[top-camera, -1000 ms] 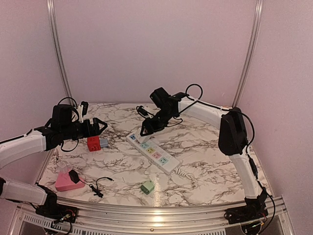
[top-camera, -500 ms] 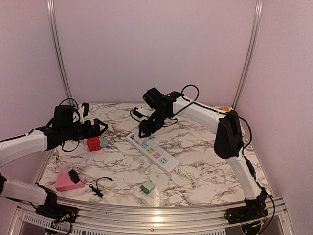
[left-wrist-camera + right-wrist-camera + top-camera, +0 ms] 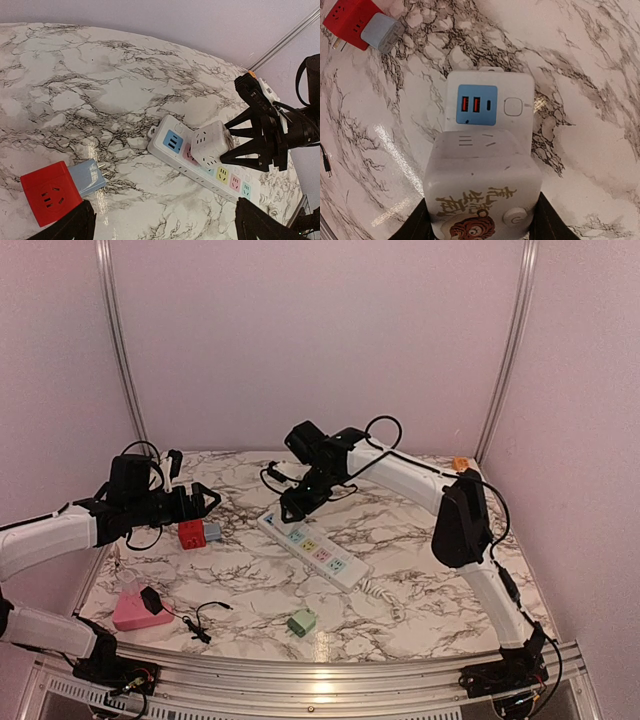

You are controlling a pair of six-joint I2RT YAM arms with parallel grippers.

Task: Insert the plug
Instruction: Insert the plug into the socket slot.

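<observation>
Right wrist view: right pincer point(image 3: 482, 221) clamps a white cube adapter point(image 3: 482, 182) over the USB end of the power strip point(image 3: 517, 85). Left pincer point(image 3: 165, 223) stands fully spread, empty, above the worktop point(image 3: 75, 75).

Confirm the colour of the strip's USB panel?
USB panel is blue, set in the white strip; clearest in the right wrist view.

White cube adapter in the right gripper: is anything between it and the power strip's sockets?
Nothing visible. The right gripper holds the white cube adapter directly over the power strip, beside its blue USB panel. The red cube and the grey-blue plug next to it lie off to the side, clear of the path.
</observation>
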